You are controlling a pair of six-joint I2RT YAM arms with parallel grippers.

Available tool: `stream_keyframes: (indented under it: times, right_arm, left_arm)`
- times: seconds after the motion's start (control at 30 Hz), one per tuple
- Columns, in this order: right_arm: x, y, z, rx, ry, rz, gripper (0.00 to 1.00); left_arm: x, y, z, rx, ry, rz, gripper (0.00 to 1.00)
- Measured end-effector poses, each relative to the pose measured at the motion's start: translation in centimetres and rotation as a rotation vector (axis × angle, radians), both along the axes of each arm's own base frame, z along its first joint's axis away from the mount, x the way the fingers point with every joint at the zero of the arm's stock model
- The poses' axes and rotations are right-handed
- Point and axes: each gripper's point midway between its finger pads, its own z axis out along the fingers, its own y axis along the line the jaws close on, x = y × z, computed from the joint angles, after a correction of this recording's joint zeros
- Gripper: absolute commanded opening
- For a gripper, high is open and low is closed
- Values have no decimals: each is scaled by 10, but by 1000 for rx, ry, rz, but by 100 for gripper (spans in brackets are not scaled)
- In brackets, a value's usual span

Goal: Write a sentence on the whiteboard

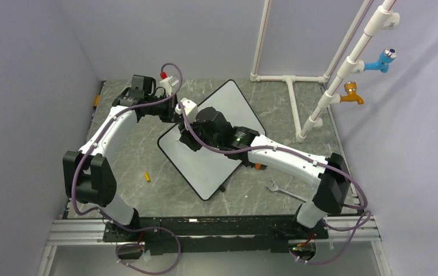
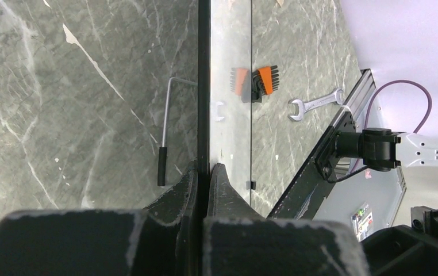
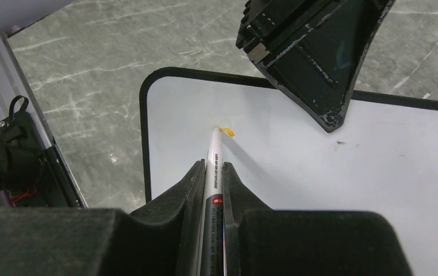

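The left gripper (image 2: 205,171) has its jaws clenched on the thin black rim of the whiteboard (image 1: 205,167), which lies flat and turned cornerwise in the middle of the grey marbled table (image 1: 136,155). To its right, the right gripper (image 3: 212,171) has its jaws tight around a white marker (image 3: 213,150), whose orange tip meets the board near a rounded corner. A wrench (image 1: 280,188) lies on the table further right.
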Motion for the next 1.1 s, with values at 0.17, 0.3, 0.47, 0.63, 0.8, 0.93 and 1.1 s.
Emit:
stream_keyframes:
  times: [0.17,0.3,0.47,0.63,0.8,0.93,1.1]
  right_arm:
    - [-2,1,2,1,-1,4,0]
    - [0,2,7,10,-9,-4,0]
    - [2,1,8,9,-14,-13,0]
    - [4,-1,5,0,-18,-30,0]
    - [3,-6,-9,-26,-6,-38,0]
    - [-1,-12,-16,-40,3,-42,0]
    - [-5,-20,-24,-54,16,-50,0]
  left_arm:
    - [1,-1,-1,-1,-8,-1,0]
    - [1,-1,-1,-3,-14,-2,0]
    - [-2,0,0,-5,-27,-2,0]
    - [-3,-1,2,-6,-36,-3,0]
    - [-2,1,0,3,-46,-5,0]
    - [-2,1,-1,5,-47,-5,0]
    - [-2,1,-1,4,-48,-6,0]
